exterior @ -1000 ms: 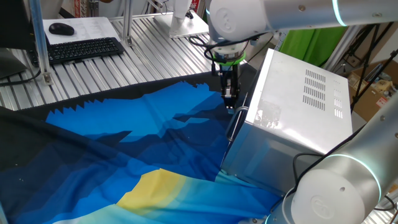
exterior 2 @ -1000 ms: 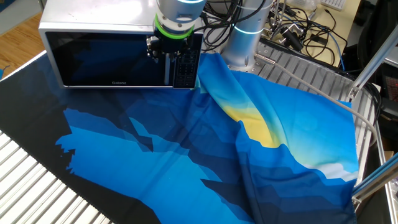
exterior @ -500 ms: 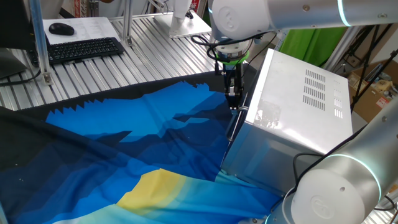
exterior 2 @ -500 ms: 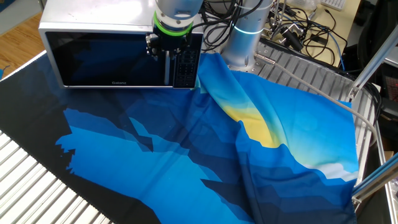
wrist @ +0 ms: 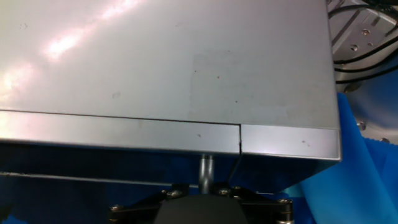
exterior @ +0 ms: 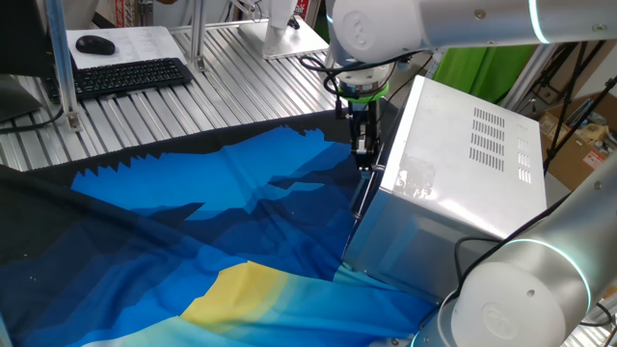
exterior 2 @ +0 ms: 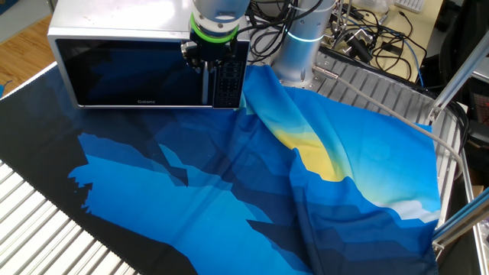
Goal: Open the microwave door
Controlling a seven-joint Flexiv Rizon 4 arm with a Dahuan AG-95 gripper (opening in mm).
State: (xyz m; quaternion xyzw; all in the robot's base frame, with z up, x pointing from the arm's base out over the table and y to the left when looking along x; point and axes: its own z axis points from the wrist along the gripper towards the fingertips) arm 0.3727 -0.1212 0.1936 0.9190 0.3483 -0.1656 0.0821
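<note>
Claw at the microwave door handle, door shut.
The microwave (exterior 2: 122, 30) sits on the blue cloth (exterior 2: 229, 183) at the bench's edge; its door (exterior 2: 130, 72) is flush with the casing. The claw (exterior: 364, 154) points down at the handle's (wrist: 206, 169) top, fingers either side; can't tell if it's pinching.
</note>
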